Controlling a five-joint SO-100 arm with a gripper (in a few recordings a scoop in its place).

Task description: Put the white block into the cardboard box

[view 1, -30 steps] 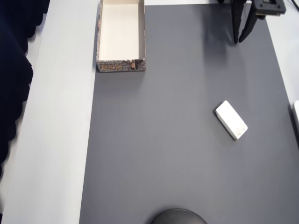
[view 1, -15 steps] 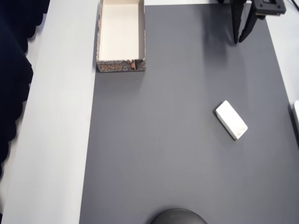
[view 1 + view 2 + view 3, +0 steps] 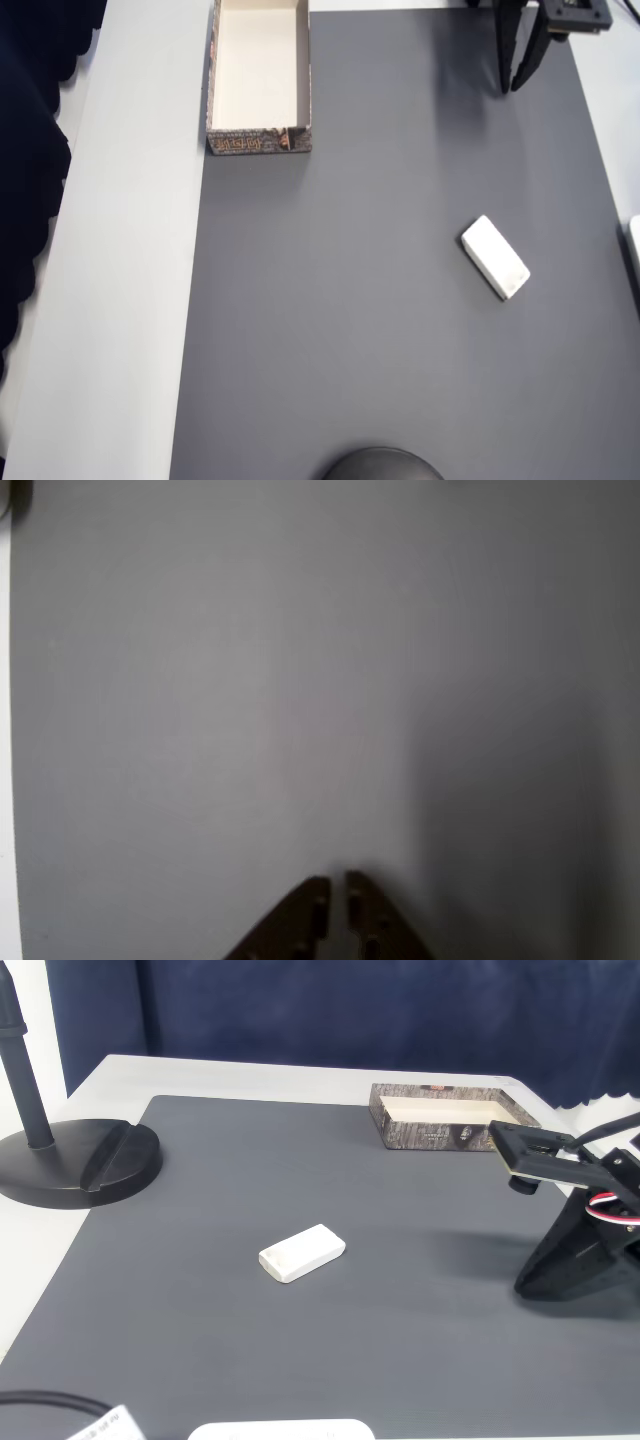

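My gripper (image 3: 517,88), tips nearly together w/ nothing held, is parked at mat (image 3: 400,350) edge, so I'd open, swing over white block (image 3: 495,257) mid-mat, well apart from cardboard box (image 3: 259,142), & grip across its short sides, long axis diagonal in overhead view.

Black arm, tapered pointed black claw (image 3: 515,85) fingers, small camera board, red-white-black wires
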